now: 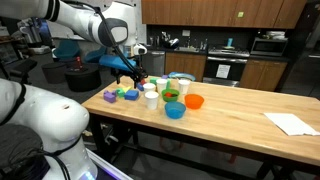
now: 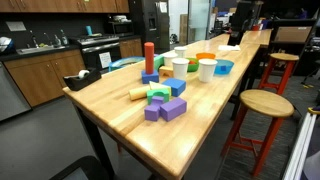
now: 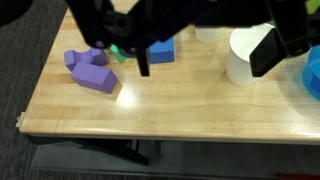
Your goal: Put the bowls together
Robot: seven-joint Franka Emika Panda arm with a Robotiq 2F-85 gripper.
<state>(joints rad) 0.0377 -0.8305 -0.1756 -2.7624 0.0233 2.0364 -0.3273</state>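
Three small bowls stand close together near the table's middle in an exterior view: the blue bowl (image 1: 175,110) in front, the orange bowl (image 1: 194,101) to its right, the green bowl (image 1: 171,95) behind. From the other side, the blue bowl (image 2: 224,67) and the orange bowl (image 2: 205,57) sit beyond the white cups. My gripper (image 1: 133,72) hovers above the table's left end, over the toy blocks. In the wrist view the gripper (image 3: 205,55) is open and empty, high above the wood. The blue bowl's rim (image 3: 312,75) shows at the right edge.
White cups (image 1: 151,98) stand just left of the bowls; one cup (image 3: 243,55) is beside my right finger. Purple blocks (image 3: 90,70), a blue block (image 3: 160,50) and other toy blocks (image 2: 165,105) lie at the table end. A red cylinder (image 2: 149,58) stands upright. Paper (image 1: 290,123) lies far right.
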